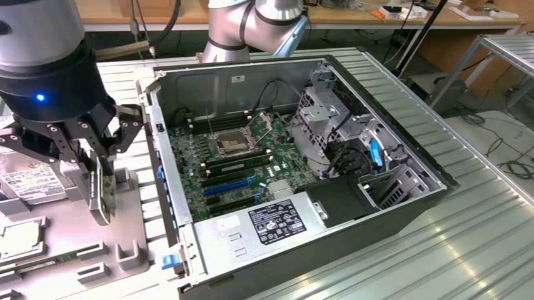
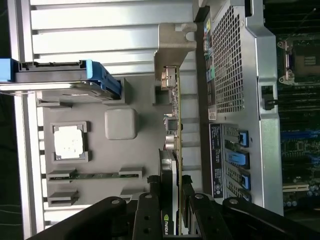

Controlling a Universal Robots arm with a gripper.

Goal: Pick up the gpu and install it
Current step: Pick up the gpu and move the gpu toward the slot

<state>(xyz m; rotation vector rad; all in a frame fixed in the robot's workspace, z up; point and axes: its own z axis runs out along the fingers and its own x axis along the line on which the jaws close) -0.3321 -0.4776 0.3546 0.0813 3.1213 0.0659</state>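
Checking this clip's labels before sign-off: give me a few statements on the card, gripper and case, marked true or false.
1. The thin dark expansion card stands on edge between the fingers of the gripper. True.
2. That card is seated in a motherboard slot. False: it is outside the black open computer case, over the grey moulded tray.
3. The case's side is open, baring the green motherboard. True.
4. The silver boxy hard drive lies inside the case. False: it lies on the tray.

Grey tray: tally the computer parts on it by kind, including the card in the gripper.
gpu: 1, upright in the gripper
hard drive: 1
processor chip: 1
memory stick: 1
Total: 4
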